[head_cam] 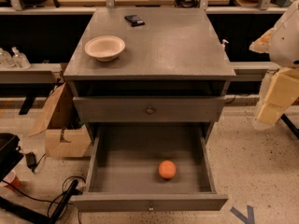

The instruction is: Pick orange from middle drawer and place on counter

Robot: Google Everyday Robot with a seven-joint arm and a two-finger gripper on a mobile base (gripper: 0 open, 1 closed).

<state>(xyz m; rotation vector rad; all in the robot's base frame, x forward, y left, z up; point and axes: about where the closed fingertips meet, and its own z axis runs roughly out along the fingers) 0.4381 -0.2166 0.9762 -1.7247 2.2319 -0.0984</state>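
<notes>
Bright orange (167, 169) in grey middle drawer (131, 153); cream hand (274, 101) at right edge.

No writing, label, brand or number can be read anywhere. The small dark object (134, 20) near the back edge of the counter (177, 45) is too blurred to tell. The gripper (274, 102) hangs beyond the counter's right edge.
</notes>
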